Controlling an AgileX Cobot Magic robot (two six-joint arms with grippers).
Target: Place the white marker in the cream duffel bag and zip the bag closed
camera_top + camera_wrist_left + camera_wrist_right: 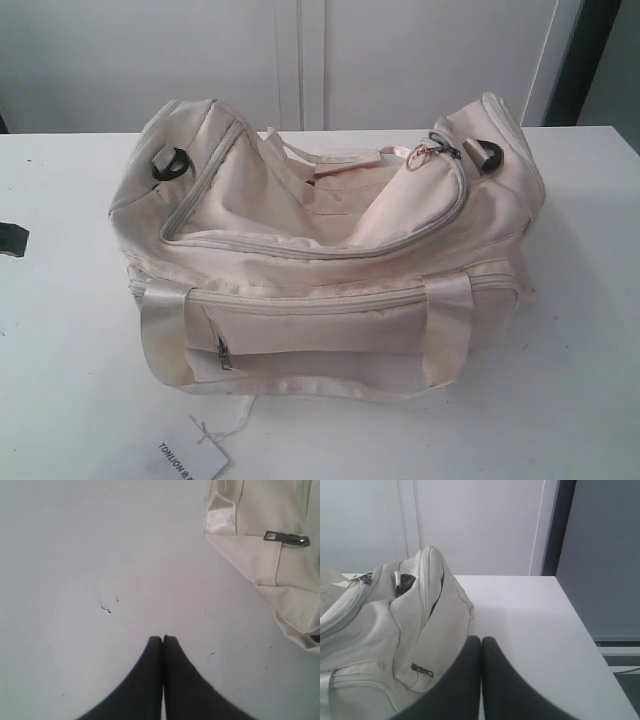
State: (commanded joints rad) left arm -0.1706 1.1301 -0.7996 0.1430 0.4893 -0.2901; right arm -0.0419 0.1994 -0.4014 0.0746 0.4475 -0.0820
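The cream duffel bag (330, 260) lay on its base in the middle of the white bench (70, 400), front pocket toward the exterior camera, its top panel sagging inward. The white marker showed in no view, and whether it lay inside the bag could not be told. The grey top zipper's puller (432, 152) sat at the bag's right end, near a black strap ring (490, 155). A paper tag (192, 462) lay on the bench just in front of the bag. The left gripper (163, 639) hung over bare bench near the bag's front corner, its jaws pressed together on nothing. The right gripper (481, 640) was beside the bag's right end, its jaws likewise together and empty.
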